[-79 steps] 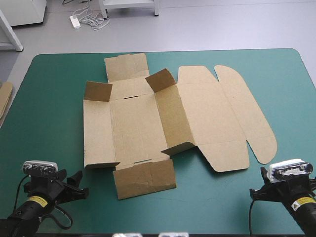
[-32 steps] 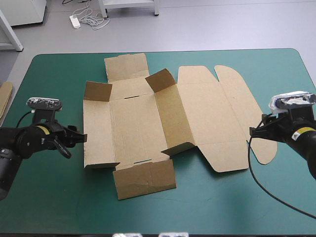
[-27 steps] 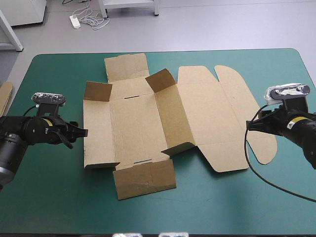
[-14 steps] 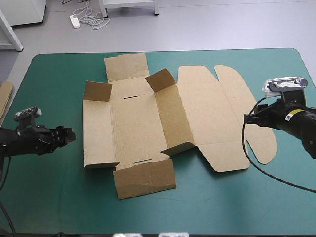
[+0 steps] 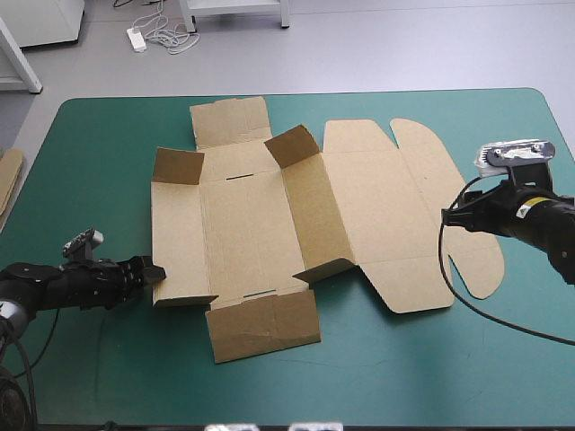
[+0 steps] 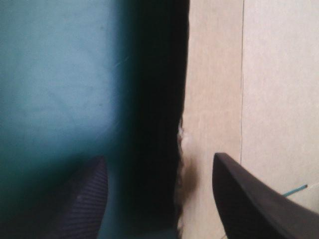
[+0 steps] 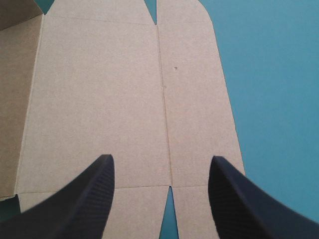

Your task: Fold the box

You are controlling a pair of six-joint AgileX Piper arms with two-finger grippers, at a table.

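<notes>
The brown box (image 5: pixel 243 224), a cut sheet of corrugated board, lies opened out in the middle of the teal-green-covered table (image 5: pixel 99 153). Its base panel is flat. The long wall at 3 o'clock of the base tilts upward with a short flap raised at each end, and another small flap stands at the sheet's 11 o'clock corner. The lid panel with its rounded side flaps lies flat toward 3 o'clock, and end flaps lie flat at 12 and 6 o'clock.

The left gripper (image 5: pixel 151 272) sits low over the table at 8 o'clock of the box, at the sheet's outer edge close to its near corner. In its wrist view the black fingers (image 6: pixel 249 199) stand wide apart with nothing held. One is over the cover and the other over the board, with the board's edge and a dark shadow running between them.

The right gripper (image 5: pixel 446 218) hovers at 3 o'clock of the box, above the outer part of the lid. Its fingers are also spread wide and empty, and a crease of the lid runs between them.

A strip of more brown board (image 5: pixel 7 180) shows at the table's 9 o'clock edge.
</notes>
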